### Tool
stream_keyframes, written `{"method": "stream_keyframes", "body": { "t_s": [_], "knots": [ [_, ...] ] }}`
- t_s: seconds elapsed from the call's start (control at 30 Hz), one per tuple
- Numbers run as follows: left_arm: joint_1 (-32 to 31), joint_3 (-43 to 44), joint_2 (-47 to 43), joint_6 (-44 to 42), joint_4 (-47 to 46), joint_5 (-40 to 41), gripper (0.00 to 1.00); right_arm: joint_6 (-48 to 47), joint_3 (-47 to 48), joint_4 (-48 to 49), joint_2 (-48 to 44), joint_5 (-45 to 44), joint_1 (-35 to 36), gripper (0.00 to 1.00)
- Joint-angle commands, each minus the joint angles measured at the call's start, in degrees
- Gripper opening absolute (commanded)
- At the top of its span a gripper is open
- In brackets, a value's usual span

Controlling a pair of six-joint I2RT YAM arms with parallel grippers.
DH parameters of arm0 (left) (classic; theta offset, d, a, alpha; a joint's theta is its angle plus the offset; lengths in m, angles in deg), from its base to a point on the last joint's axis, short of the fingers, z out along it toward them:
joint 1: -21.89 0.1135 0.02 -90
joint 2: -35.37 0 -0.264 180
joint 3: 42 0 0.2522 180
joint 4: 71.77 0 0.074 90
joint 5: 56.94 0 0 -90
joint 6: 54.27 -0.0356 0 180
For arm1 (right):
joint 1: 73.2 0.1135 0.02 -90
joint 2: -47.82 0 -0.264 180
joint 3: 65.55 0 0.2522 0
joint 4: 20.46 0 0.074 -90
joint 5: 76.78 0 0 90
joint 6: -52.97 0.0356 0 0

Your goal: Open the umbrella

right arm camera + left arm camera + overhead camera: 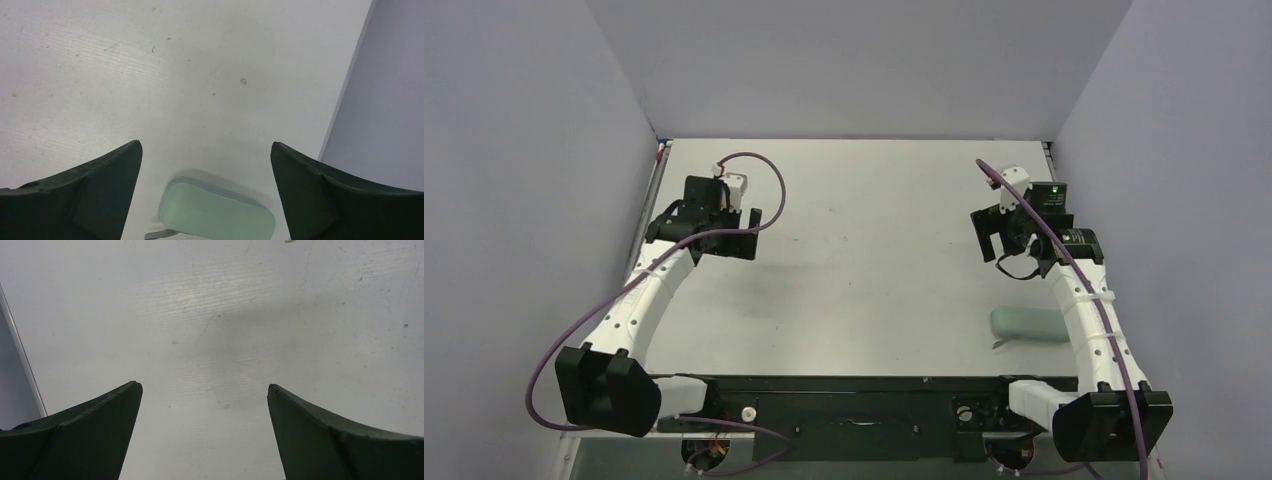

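No tan umbrella shows in any view. My left gripper [721, 238] hangs over the left side of the table, open and empty; in its wrist view [205, 386] only bare table lies between the fingers. My right gripper [998, 238] hangs over the right side, open and empty [206, 144]. A pale grey-green soft sleeve [1030, 325] lies flat on the table nearer the arm bases than the right gripper. In the right wrist view the sleeve [217, 214] sits below and between the open fingers, apart from them, with a short grey strap [159, 233] at its left end.
The grey table [864, 250] is walled at the back and on both sides. The right wall [385, 100] stands close beside the right gripper. The left table edge [20, 360] runs next to the left gripper. A black base rail [854, 410] lies along the near edge.
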Motion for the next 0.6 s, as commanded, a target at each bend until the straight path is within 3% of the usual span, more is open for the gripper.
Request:
{"method": "stream_keyframes", "body": {
  "t_s": [0.0, 0.13, 0.3, 0.47, 0.57],
  "knots": [
    [-0.69, 4.01, -1.35, 2.14, -2.96, -0.21, 0.97, 1.22, 6.31, -2.68, 0.63, 1.09, -0.20, 0.96],
    [-0.66, 7.51, 1.10, -2.44, -0.19, -3.33, 0.97, -7.18, 11.33, -14.05, 4.47, -4.05, -1.81, 0.97],
    [-0.68, 5.94, -0.53, -2.71, -3.14, -5.35, 0.97, -11.11, 12.73, -28.60, 10.34, -4.94, -13.63, 0.95],
    [-0.68, 3.38, -3.39, -0.72, -7.56, -7.55, 0.97, -12.21, 7.64, -29.21, 10.99, -7.91, -26.83, 0.95],
    [-0.71, 0.62, -4.44, 0.05, -10.00, -8.64, 0.97, -11.11, 3.86, -26.11, 10.83, -10.21, -29.28, 0.95]
  ]
}}
